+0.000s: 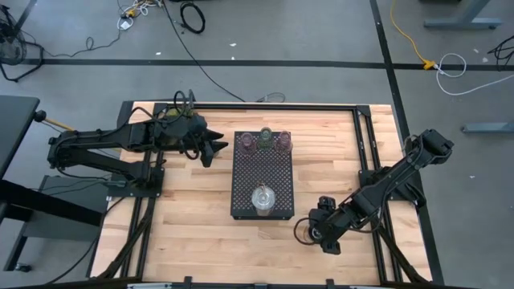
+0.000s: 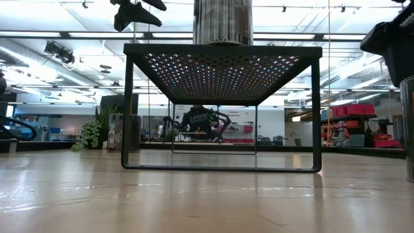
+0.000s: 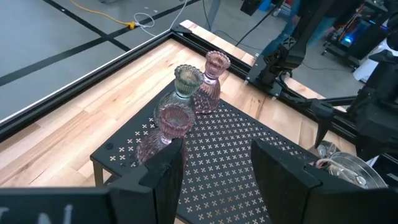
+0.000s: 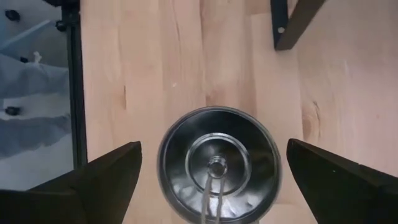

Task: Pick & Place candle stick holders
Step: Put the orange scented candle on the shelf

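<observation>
Clear glass holder (image 4: 217, 165) stands on the table near the tray's (image 1: 262, 172) right front corner, centred below the right gripper (image 4: 214, 171), jaws wide apart; an off-centre descent risks tipping it.

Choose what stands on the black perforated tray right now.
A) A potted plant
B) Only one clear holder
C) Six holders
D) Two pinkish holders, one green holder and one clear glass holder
D: the high view shows the black perforated tray carrying two pinkish holders, a green holder and a clear glass holder.
</observation>
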